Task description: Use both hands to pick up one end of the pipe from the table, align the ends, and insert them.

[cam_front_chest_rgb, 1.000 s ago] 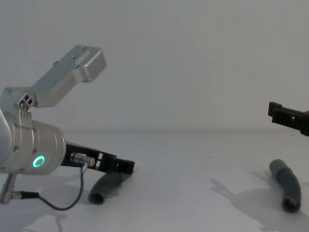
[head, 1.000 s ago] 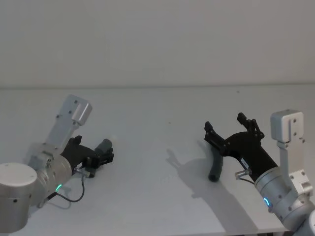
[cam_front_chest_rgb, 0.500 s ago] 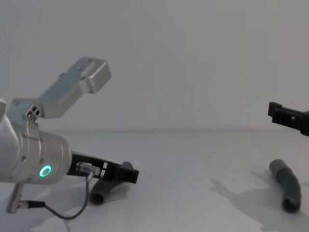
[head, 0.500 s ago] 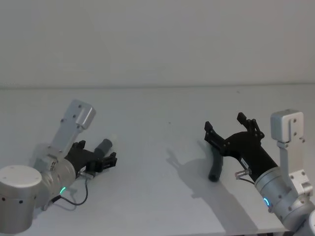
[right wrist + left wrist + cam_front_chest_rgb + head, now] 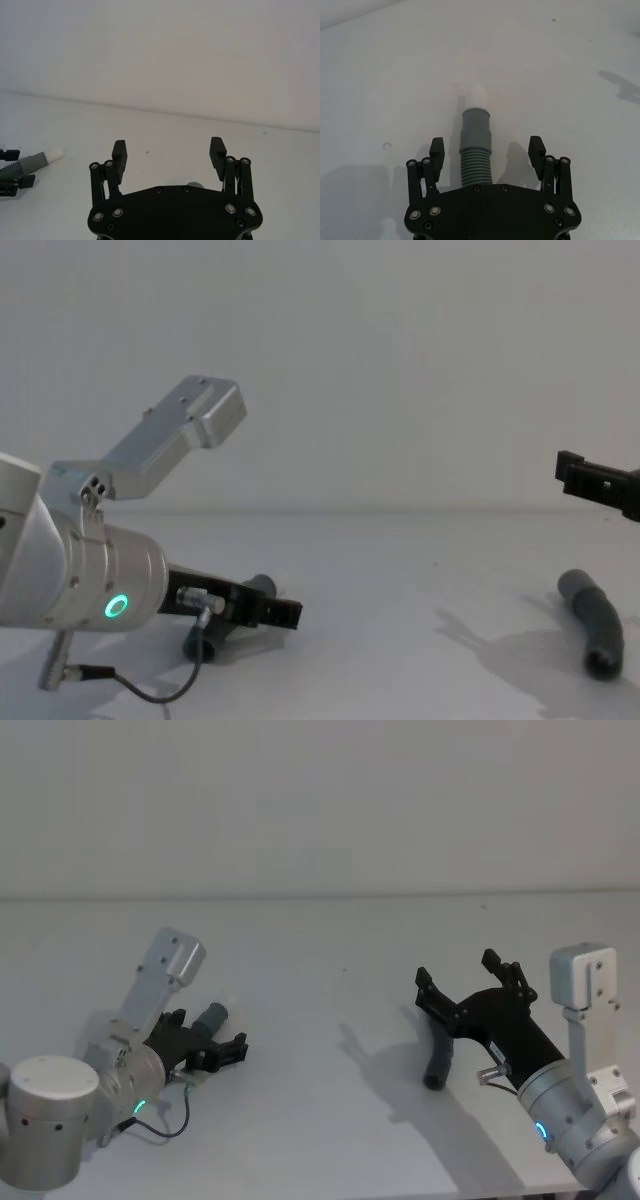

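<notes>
Since the earlier frames the left arm has slid farther to the right across the surface (image 5: 320, 950). Its left gripper (image 5: 487, 146) now reaches alongside the left hose piece (image 5: 476, 150) rather than stopping short of it. The right arm has not shifted.

The left gripper is spread wide. One black finger (image 5: 437, 150) stands on each side of the ribbed hose, and a clear gap remains on both sides, so nothing is clamped. This hose piece lies flat on the left part of the surface. Its smooth grey cuff (image 5: 476, 131) and white tube tip (image 5: 477, 95) point toward the far side, beyond the fingertips. From the chest view, the near open end of the hose (image 5: 205, 640) rests on the surface just under the gripper body.

The right gripper (image 5: 457, 968) is also wide open and holds nothing. It hangs above the right hose piece (image 5: 438, 1060), well clear of it. In the chest view its fingertip (image 5: 590, 480) sits high over the hose (image 5: 595, 625). That piece lies on the right part of the surface, slightly bent, with its dark open mouth (image 5: 600, 665) at the near end.

The two hose pieces are well apart, with bare surface between them.
</notes>
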